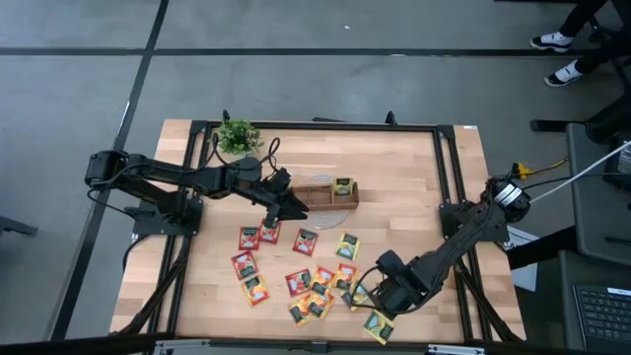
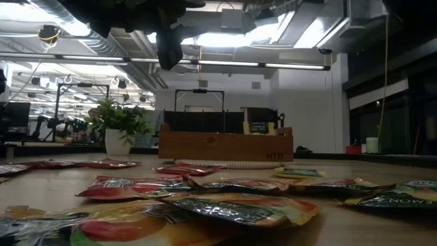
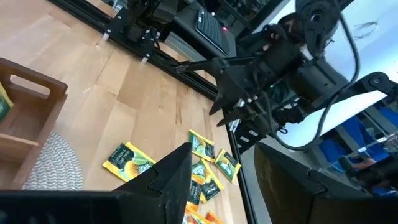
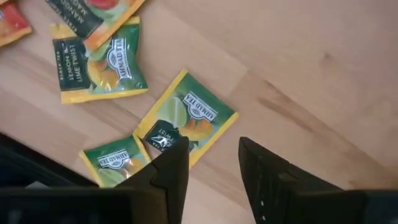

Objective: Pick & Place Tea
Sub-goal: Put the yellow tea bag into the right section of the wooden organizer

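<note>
High view: most of the tea sachets (image 1: 306, 276) lie loose on the counter (image 1: 414, 187), spread in a patch in front of the wooden tray (image 1: 317, 200), reaching from just beside it out to the counter's near edge. I count well over a dozen out there in red, orange and yellow-green. Only one yellow-green sachet (image 1: 342, 185) shows inside the tray, in its right-hand compartment; the other compartments look bare as far as I can tell. So the job is barely started and nearly all the sorting is left.

The left end effector (image 1: 286, 202) is just beside the tray's left end, over the nearest red sachets. Its fingers stand apart with nothing between them in the left wrist view.

The right end effector (image 1: 380, 286) is well away from the tray, low over the far-right sachets near the counter's edge. In the right wrist view the fingers are parted and empty, with a yellow-green sachet (image 4: 186, 121) next to one tip, not yet gripped. Likely next pick, my guess.

The potted plant (image 1: 237, 136) sits behind the tray's left end, clear of the work.
</note>
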Motion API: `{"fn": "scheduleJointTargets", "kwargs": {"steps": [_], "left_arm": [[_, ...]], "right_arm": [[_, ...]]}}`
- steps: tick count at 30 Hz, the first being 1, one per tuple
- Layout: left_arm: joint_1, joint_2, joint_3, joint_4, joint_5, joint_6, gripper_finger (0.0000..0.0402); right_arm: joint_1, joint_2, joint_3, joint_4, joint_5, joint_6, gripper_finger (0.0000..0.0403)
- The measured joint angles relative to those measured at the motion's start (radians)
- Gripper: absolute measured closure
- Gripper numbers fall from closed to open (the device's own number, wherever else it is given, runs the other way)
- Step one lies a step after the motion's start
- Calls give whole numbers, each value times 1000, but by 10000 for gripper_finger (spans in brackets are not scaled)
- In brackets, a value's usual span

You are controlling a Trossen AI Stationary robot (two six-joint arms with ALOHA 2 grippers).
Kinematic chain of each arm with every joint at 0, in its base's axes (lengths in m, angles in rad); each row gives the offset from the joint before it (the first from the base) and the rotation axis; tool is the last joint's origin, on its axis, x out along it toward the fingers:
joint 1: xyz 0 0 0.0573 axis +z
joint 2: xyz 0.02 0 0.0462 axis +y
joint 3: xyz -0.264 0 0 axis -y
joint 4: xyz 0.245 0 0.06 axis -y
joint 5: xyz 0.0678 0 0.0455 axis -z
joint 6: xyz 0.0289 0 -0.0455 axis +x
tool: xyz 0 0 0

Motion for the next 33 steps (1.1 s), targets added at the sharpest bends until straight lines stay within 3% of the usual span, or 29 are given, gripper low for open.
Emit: {"fn": "scheduleJointTargets", "kwargs": {"steps": [6, 12, 23, 33], "left_arm": [[-1, 0, 0, 4, 0, -31, 233], [-1, 0, 0, 6, 0, -52, 233], [-1, 0, 0, 6, 0, -57, 233], [-1, 0, 0, 7, 0, -61, 233]], "right_arm": [[0, 3, -171, 270, -115, 32, 192], [0, 3, -238, 317, -111, 91, 135], [-1, 8, -245, 264, -31, 43, 130], [-1, 56, -267, 307, -43, 41, 141]]}}
